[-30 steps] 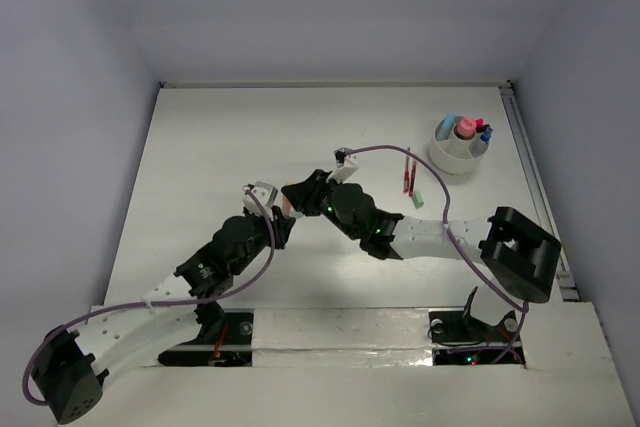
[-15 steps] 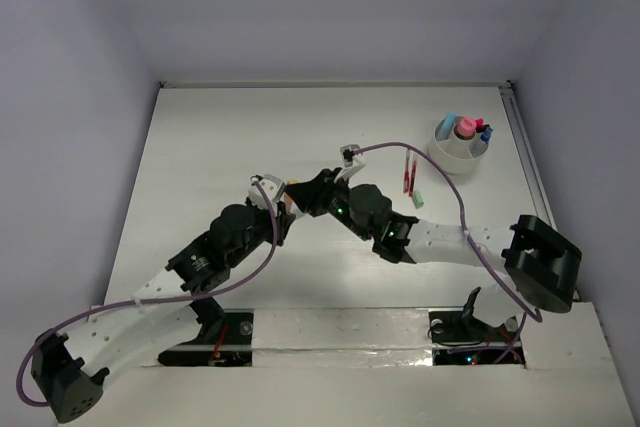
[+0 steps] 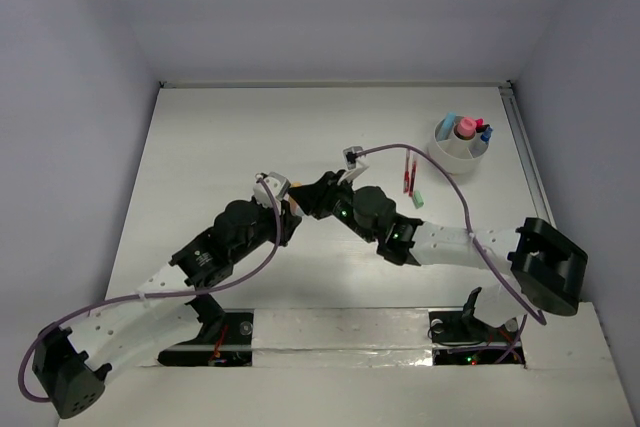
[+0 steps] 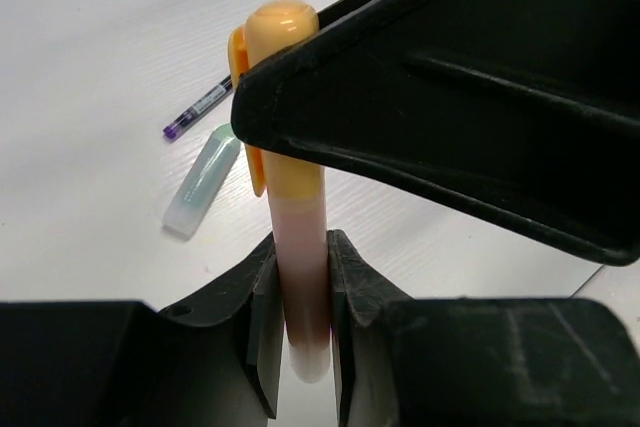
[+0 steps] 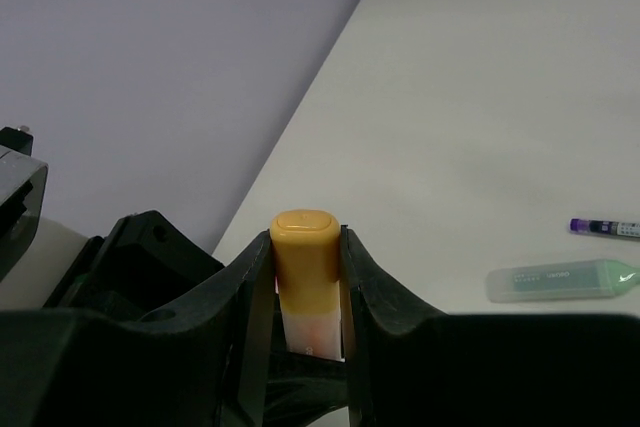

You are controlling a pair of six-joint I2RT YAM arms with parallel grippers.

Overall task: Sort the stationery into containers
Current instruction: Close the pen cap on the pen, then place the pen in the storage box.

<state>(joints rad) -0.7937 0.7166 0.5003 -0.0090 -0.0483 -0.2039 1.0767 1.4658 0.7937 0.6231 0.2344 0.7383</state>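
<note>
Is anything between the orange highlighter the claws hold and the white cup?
Nothing upright. Both the left claw and right claw grip the orange highlighter; toward the white cup only red pens, a purple-ended pen and pale-green highlighters lie flat on the table, likely passable overhead.

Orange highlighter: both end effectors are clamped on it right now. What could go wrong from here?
The right end effector pinches the orange highlighter at its cap, the left end effector its barrel: pulling apart could pop the cap off. If the left lets go, the barrel may swing. The white cup already holds several markers, so the drop could snag.
</note>
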